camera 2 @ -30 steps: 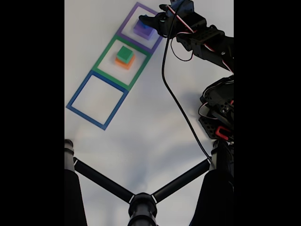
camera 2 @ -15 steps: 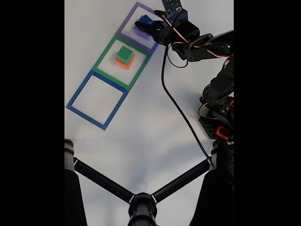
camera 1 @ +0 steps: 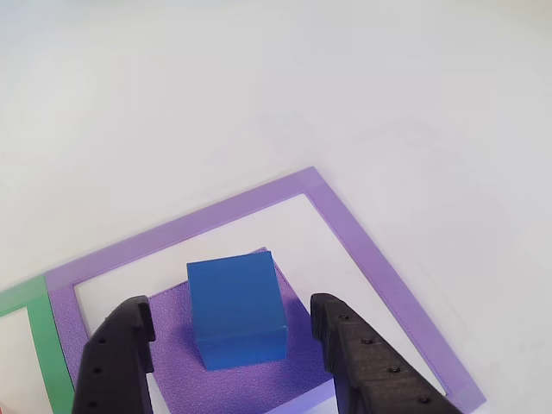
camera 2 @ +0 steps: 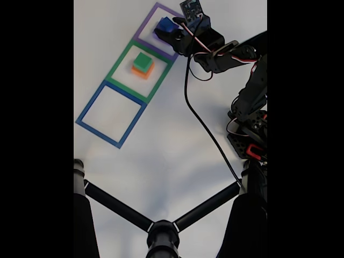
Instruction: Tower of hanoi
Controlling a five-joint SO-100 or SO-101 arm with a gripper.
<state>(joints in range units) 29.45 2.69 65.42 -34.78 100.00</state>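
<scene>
The blue block [camera 1: 235,309] is seen resting on the purple block [camera 1: 177,341], inside the purple tape outline [camera 1: 362,250] on the white tabletop [camera 1: 259,86]. The hand [camera 1: 233,341] is held with fingers apart, flanking the blue block without touching, probably placed for a grasp. Beside the purple outline, the green block [camera 2: 142,61] is stacked on the orange block [camera 2: 142,71].

Blue block [camera 1: 235,309] on purple block [camera 1: 293,366], between spread tool [camera 1: 233,323] fingers

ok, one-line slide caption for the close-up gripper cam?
Open gripper straddling the blue block, which sits on the purple block inside the purple tape square.
</scene>
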